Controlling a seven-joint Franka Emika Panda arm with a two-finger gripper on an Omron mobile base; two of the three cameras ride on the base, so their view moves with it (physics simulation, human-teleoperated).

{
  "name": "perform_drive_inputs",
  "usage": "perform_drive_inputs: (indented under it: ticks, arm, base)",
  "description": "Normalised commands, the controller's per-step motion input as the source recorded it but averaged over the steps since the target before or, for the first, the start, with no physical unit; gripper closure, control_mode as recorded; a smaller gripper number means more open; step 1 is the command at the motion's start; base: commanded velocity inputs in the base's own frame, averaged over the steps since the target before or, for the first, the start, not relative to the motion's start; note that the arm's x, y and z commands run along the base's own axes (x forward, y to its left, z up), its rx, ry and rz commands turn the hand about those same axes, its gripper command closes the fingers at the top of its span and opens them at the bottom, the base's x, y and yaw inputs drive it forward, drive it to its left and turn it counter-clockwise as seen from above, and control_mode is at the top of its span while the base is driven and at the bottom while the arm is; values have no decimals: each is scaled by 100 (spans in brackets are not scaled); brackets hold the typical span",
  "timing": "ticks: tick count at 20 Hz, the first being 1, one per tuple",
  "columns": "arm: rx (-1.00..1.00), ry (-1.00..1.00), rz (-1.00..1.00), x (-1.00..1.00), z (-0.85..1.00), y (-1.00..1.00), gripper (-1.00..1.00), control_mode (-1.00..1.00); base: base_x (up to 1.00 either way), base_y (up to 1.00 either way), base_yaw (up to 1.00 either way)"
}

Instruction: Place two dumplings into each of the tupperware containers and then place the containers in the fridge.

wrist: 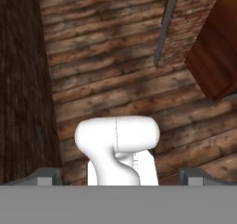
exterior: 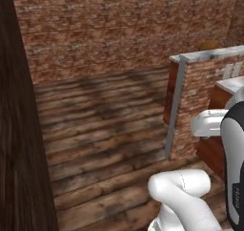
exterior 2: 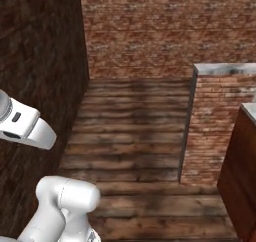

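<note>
The dumplings, the tupperware containers and the fridge are out of view. My gripper (wrist: pixel 120 177) looks down at the plank floor in the hand view. Its two grey fingertips (wrist: pixel 46 177) stand far apart at the bottom corners, open, with nothing between them. White arm links rise at the lower right of the left base view and the lower left of the right base view.
A wooden plank floor (exterior: pixel 105 120) stretches ahead to a brick back wall (exterior: pixel 119 25). A tall dark brick wall (exterior: pixel 19 130) closes the left side. At right stands a brick half-wall (exterior 2: pixel 212 131) with a grey top, and beside it a reddish cabinet (exterior 2: pixel 245 181).
</note>
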Motion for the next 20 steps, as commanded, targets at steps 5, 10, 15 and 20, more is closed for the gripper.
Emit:
perform_drive_inputs:
  ticks: [5, 10, 15, 20]
  arm:
    - [0, 0, 0, 0, 0, 0, -100, 100]
    - [0, 0, 0, 0, 0, 0, -100, 100]
    - [0, 0, 0, 0, 0, 0, -100, 100]
    - [0, 0, 0, 0, 0, 0, -100, 100]
  base:
    - [98, 63, -11]
    - [100, 44, -20]
    - [100, 25, -19]
    - [100, 32, -16]
